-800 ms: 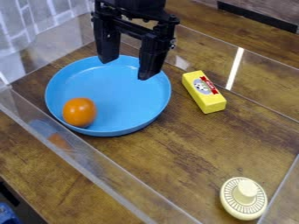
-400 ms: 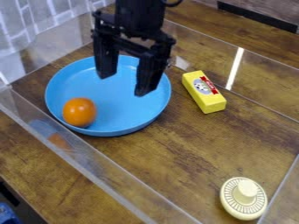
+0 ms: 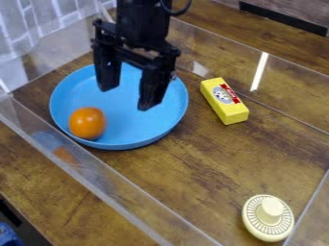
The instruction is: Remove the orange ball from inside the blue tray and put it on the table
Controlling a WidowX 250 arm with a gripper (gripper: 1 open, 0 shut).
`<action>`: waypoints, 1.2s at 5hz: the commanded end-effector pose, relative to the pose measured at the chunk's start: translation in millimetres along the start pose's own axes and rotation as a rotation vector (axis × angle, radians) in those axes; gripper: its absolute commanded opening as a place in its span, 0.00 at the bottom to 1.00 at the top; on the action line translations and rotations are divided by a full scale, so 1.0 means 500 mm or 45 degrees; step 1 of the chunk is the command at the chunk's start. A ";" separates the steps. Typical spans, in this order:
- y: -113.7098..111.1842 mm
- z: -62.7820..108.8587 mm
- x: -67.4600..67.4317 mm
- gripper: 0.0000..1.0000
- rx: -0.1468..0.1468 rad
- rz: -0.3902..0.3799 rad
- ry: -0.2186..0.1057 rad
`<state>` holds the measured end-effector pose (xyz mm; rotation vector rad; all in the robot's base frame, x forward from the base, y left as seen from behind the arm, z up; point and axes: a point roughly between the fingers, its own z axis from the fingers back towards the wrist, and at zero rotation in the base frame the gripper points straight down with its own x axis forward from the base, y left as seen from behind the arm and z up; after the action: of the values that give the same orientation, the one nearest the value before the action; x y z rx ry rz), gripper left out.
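The step in hand looks like the approach, before any grasp. The black two-fingered claw point(image 3: 130, 85) hangs over the large, round, shallow light-blue plastic tray point(image 3: 164, 128), its fingers spread wide and holding nothing. The small, smooth, bright orange ball point(image 3: 87, 122) sits inside the tray near its left rim, down and to the left of the claw and clearly apart from it. The dark brown wood-plank bench point(image 3: 193, 183) around the tray holds a yellow box to the right and a cream mushroom-shaped object at the front right. The next move, as I judge it, calls for shifting the claw over the ball, lowering until the fingers straddle it, then closing gently, since a round ball may roll aside.
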<state>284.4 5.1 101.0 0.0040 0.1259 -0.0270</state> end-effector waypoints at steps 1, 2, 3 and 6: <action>0.023 0.006 0.003 1.00 0.009 0.004 -0.041; 0.033 -0.006 0.003 1.00 0.017 -0.012 -0.034; 0.053 -0.019 0.005 1.00 0.035 -0.042 -0.041; 0.098 -0.057 0.008 1.00 0.074 -0.115 -0.056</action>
<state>283.7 48.1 63.5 0.0469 0.1131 -0.1364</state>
